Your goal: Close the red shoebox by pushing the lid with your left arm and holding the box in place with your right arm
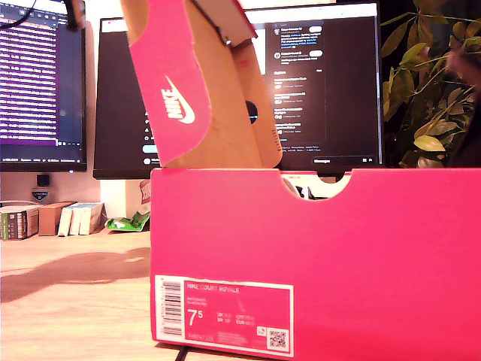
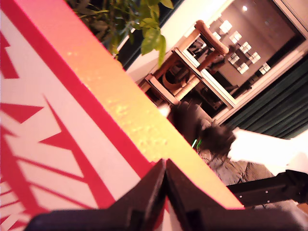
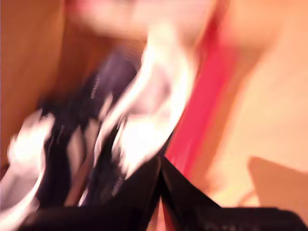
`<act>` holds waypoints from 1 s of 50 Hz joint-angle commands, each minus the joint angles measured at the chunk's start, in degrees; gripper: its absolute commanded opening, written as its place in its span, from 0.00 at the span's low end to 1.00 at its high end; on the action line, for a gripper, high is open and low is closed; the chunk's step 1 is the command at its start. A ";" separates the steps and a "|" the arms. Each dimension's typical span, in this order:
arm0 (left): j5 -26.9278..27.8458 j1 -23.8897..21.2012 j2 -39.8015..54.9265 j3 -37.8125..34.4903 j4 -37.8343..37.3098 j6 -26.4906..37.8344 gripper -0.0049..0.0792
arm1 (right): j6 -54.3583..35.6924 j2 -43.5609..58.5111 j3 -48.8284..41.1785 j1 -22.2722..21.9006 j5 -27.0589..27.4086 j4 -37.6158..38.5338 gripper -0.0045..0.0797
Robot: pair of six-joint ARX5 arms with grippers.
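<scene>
The red shoebox (image 1: 338, 248) fills the exterior view's right and front, its size label facing the camera. Its lid (image 1: 195, 90) stands raised and tilted behind it, brown inside, with a white logo on the red flap. My first gripper (image 2: 166, 166) is shut, its tips resting against the lid (image 2: 72, 120), on the red-and-white top by the edge. My second gripper (image 3: 160, 161) is shut too, in a blurred picture, over the box's red wall (image 3: 202, 110) with dark-and-white shoes (image 3: 120, 125) inside. I cannot make out either arm in the exterior view.
Two monitors (image 1: 323, 83) (image 1: 41, 83) stand behind the box, and a plant (image 1: 428, 90) is at the exterior view's right. Small boxes (image 1: 45, 218) and a green wrapper (image 1: 128, 222) lie on the wooden table (image 1: 75, 301) at that view's left.
</scene>
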 commanded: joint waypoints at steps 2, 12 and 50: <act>-1.31 -3.28 4.00 -6.71 -4.44 -0.07 0.04 | -2.54 -0.94 2.03 -1.55 1.01 -3.15 0.04; -2.03 -6.10 4.00 -6.71 -1.53 -2.47 0.04 | -5.70 -2.62 6.60 -4.74 1.88 -7.80 0.04; -5.62 -12.83 3.89 -6.71 4.22 -4.55 0.04 | -5.86 -8.11 8.17 -3.72 -4.57 -19.82 0.04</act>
